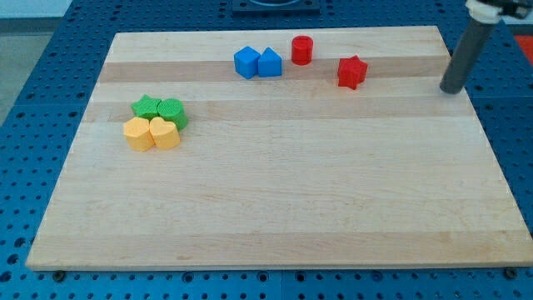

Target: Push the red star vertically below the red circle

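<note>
The red star lies near the view's top, right of centre, on the wooden board. The red circle, a short cylinder, stands up and to the left of the star, a small gap between them. My tip is at the board's right edge, well to the right of the red star and slightly lower. The dark rod rises from the tip toward the view's top right corner.
Two blue blocks sit side by side just left of the red circle. At the view's left is a cluster: a green star, a green block, and two yellow blocks.
</note>
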You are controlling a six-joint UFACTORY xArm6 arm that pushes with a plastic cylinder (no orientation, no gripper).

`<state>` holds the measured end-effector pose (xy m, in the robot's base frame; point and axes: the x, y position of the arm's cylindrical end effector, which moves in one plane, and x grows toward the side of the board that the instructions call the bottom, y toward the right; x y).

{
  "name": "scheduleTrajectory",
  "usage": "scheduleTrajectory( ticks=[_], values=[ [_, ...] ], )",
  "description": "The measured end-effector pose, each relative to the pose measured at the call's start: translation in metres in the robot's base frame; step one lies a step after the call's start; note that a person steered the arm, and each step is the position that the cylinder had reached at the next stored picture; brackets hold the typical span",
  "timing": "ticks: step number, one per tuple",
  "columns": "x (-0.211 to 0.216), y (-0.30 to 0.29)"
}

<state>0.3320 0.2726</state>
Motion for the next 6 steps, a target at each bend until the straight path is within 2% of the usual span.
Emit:
scheduleTrajectory(
  ticks=[1,2,3,5,6],
  values=[
    [-0.039,-0.02],
    [-0.057,-0.082],
    [-0.05,-0.141],
    [-0.006,-0.184],
    [0.002,-0.16]
  ],
)
